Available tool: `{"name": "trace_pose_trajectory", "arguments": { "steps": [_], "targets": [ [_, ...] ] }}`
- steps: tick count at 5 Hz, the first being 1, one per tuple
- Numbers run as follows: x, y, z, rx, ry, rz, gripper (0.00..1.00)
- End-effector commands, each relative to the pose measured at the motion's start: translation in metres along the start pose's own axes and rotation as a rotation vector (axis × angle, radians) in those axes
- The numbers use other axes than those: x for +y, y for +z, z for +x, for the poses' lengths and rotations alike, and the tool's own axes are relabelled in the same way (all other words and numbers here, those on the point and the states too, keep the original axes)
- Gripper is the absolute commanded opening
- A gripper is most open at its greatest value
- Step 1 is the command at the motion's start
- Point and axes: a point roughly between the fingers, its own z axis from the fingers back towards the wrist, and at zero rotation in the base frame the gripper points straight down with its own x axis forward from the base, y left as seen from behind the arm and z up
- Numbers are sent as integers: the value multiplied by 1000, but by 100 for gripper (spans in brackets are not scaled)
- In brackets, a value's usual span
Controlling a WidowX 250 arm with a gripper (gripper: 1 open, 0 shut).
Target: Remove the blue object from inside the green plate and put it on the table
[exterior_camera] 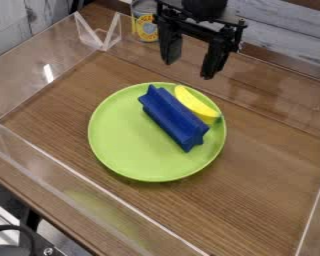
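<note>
The green plate (123,140) lies on the table (270,170), near the middle. Inside it, right of centre, the blue object (171,118) lies at a slant, its ridged top facing up. A yellow oval object (196,102) rests against its far side, also within the plate. My gripper (190,58) hangs above and behind the plate, pointing straight down, black fingers spread apart with nothing between them. It stands clear of the blue object, higher up and farther back.
Clear acrylic walls (29,70) border the table on the left, back and right. Behind the gripper a yellowish item (147,27) stands beyond the back wall. Bare wood shows in front of and to the right of the plate.
</note>
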Motion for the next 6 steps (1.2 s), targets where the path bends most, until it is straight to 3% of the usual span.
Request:
{"name": "trace_pose_trajectory", "arguments": {
  "steps": [1, 2, 4, 6],
  "targets": [
    [-4, -8, -4, -14, 89, -16, 100],
    [-8, -17, -13, -66, 214, -46, 100],
    [-11, -40, -14, -135, 397, -102, 100],
    [-11, -51, -10, -167, 508, -130, 100]
  ]
}}
